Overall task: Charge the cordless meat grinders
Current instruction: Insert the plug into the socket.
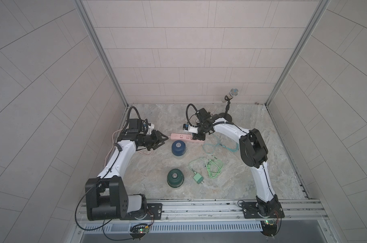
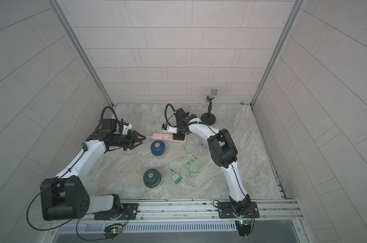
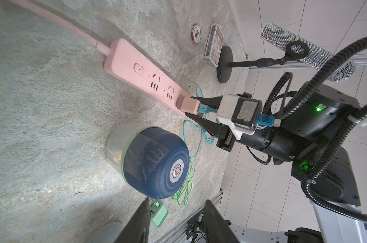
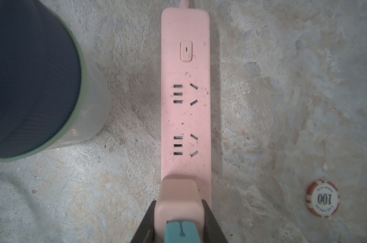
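- Now, in both top views the blue grinder (image 1: 178, 147) (image 2: 157, 147) stands upright near the middle of the table (image 1: 252, 178). The strip (image 1: 181, 137) (image 2: 161, 136) lies just beside it at 12 o'clock.
- The green grinder (image 1: 175, 178) (image 2: 151, 178) stands upright at the blue one's 6 o'clock, apart from it. The green adapter (image 1: 198, 179) (image 2: 176, 179) lies at its 3 o'clock, with the green cable (image 1: 215, 167) loose beyond.
- Your left gripper (image 1: 165, 140) (image 2: 143, 140) hangs at the blue grinder's 10 o'clock, jaws spread and empty.
- Your right gripper (image 1: 198, 137) (image 2: 179, 136) points down on the strip's end at the blue grinder's 2 o'clock. The teal cable (image 1: 212, 147) loops at 3 o'clock.
- In the left wrist view, your left gripper (image 3: 176, 201) shows two parted black fingers with nothing between them. The blue grinder (image 3: 155, 162) sits just ahead on its clear cup, silver button up.
- There your right gripper (image 3: 190, 105) pinches the pink adapter (image 3: 186, 104) on the strip (image 3: 140, 71), at the end away from its cord. You cannot tell whether it is fully seated. A teal plug (image 3: 205, 109) sits in the adapter's back.
- A chip (image 3: 196, 33) and a card box (image 3: 214, 45) lie near the mic base (image 3: 224, 63).
- In the right wrist view, your right gripper (image 4: 179, 212) clamps the pink adapter (image 4: 178, 195) over the strip (image 4: 185, 117), teal plug (image 4: 181, 231) behind. Two sockets and the switch stay uncovered.
- The blue grinder (image 4: 31, 80) stands beside the strip without touching; the chip (image 4: 322, 198) lies on the strip's other side.
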Robot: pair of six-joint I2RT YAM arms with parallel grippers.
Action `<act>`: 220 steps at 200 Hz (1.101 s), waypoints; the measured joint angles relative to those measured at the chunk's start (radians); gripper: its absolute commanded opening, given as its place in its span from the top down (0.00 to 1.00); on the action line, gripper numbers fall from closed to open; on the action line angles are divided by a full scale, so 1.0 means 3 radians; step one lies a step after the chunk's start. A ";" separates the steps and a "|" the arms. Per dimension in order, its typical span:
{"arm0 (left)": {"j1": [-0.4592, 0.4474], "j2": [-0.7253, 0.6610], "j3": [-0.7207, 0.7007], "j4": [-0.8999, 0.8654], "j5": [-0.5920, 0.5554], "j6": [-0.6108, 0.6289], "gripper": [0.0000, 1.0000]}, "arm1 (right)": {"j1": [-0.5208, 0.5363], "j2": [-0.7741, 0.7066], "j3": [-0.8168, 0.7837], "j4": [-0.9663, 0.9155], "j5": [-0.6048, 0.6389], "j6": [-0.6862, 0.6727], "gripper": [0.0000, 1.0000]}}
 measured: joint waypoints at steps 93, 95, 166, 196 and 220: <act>0.0001 0.0000 -0.0037 0.0029 0.0001 -0.0011 0.55 | -0.0027 -0.0020 0.0056 -0.0230 -0.0085 0.0076 0.66; 0.0003 0.0000 -0.0038 0.0029 0.0001 -0.0014 0.55 | -0.0024 -0.0024 0.0052 -0.0228 -0.0084 0.0075 0.66; 0.0003 -0.0036 -0.0072 0.0064 0.0003 -0.0023 0.55 | 0.0019 -0.0261 -0.0437 0.0235 0.0045 0.0064 0.59; 0.0003 -0.0041 -0.0072 0.0066 0.0003 -0.0023 0.55 | 0.0020 -0.0261 -0.0459 0.0275 0.0036 0.0097 0.53; 0.0003 -0.0041 -0.0072 0.0069 0.0001 -0.0023 0.55 | 0.0018 -0.0262 -0.0459 0.0286 0.0009 0.0148 0.00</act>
